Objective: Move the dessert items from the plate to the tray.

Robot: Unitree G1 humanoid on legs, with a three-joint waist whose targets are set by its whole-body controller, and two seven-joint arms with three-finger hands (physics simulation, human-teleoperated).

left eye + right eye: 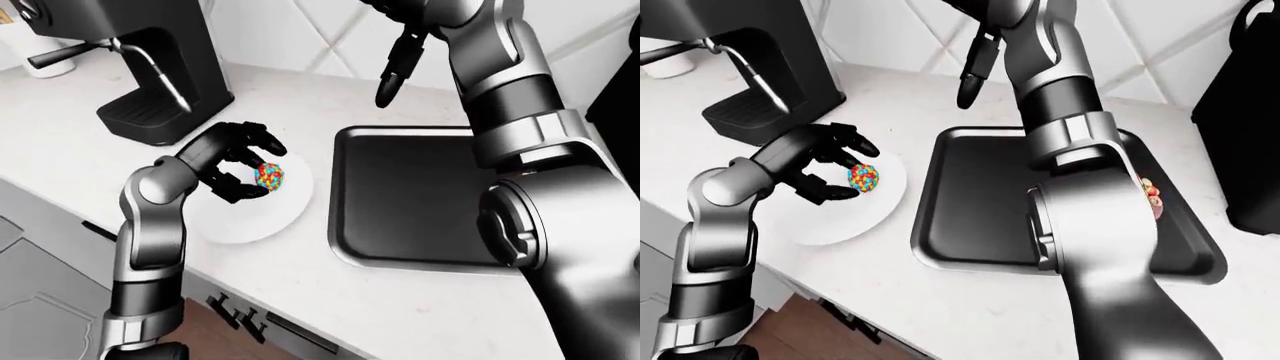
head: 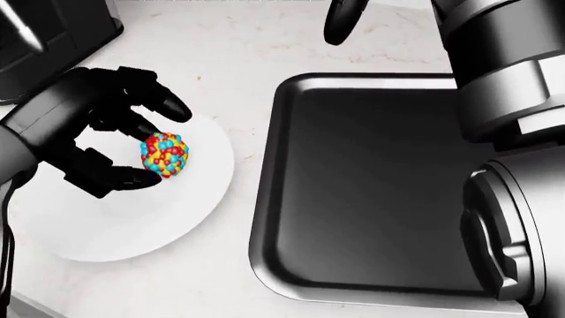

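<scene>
The left hand (image 2: 119, 136) curls over the white plate (image 2: 190, 218), its black fingers (image 2: 163, 99) bent narrow around the sprinkle ball (image 2: 164, 155). In the head view the upper fingers press the ball from about eleven o'clock and the thumb (image 2: 124, 177) meets it from about seven o'clock, so the ball sits pinched between them. Whether it is lifted clear of the plate cannot be told. The ball is a rounded lump covered in red, yellow and blue beads; it is slightly taller than wide in the head view, its long axis running roughly twelve to six o'clock, with no clear pointed end.

The plate lies on the pale marbled counter (image 2: 238, 40), at nine o'clock from the dark metal tray (image 2: 353, 185), the two close but apart. In the right-eye view another small dessert (image 1: 1152, 201) shows on the tray at its three o'clock side, mostly hidden behind the robot's right arm.

The right hand (image 1: 392, 71) hangs raised above the counter at twelve o'clock from the tray, fingers pointing down, touching nothing; how wide it is spread cannot be told. A black coffee machine (image 1: 150, 67) stands on the counter at ten o'clock from the plate.
</scene>
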